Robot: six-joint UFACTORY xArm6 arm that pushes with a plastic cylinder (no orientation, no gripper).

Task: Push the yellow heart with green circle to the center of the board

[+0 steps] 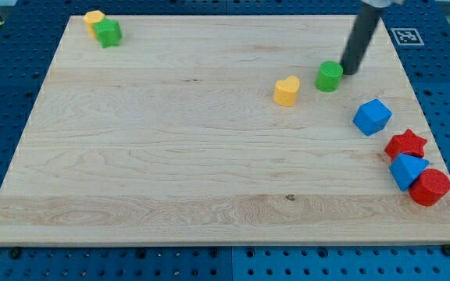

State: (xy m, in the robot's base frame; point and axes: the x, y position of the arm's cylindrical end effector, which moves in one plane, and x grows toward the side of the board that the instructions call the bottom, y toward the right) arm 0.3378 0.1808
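right of centre, yellow heart [287, 90] upright

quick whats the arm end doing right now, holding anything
No hand on this arm, only a rod; it holds nothing.
My tip sits right beside the green circle, on its right in the view; the yellow heart lies left of the circle.

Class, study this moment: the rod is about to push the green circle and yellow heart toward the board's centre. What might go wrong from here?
1. My tip sits at the green circle's right edge; an off-centre push may let the round block slip sideways past the yellow heart.
2. The heart lies slightly lower-left of the circle, with a gap, so contact may spin it off course.
3. A low sweep could catch the blue cube.
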